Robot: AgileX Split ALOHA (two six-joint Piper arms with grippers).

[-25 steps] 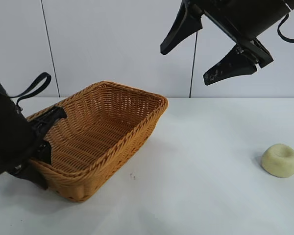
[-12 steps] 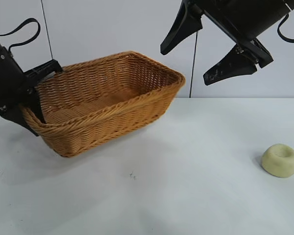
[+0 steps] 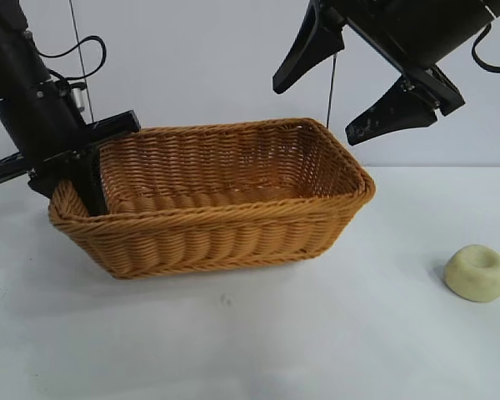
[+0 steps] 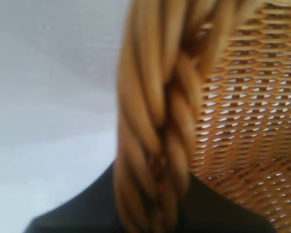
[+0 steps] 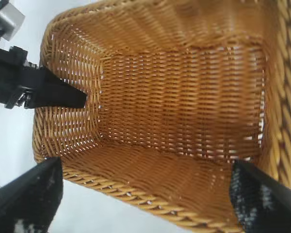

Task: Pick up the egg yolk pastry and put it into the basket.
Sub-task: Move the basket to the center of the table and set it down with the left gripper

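The orange-brown wicker basket [image 3: 233, 233] is held level above the table's middle left. My left gripper [image 3: 82, 179] is shut on the basket's braided rim [image 4: 155, 121] at its left end, one finger inside [image 5: 53, 93] and one outside. The basket's inside [image 5: 184, 97] holds nothing. The pale yellow egg yolk pastry [image 3: 477, 272] lies on the table at the far right, well apart from the basket. My right gripper [image 3: 317, 112] hangs open and empty high above the basket's right end, with its own fingers framing the basket in the right wrist view [image 5: 148, 194].
The white table [image 3: 333, 333] runs between the basket and the pastry. A white wall [image 3: 200, 58] stands close behind.
My left gripper has risen and swung the basket to the right, from tilted at the left edge to level near the middle. The right arm and the pastry have not moved.
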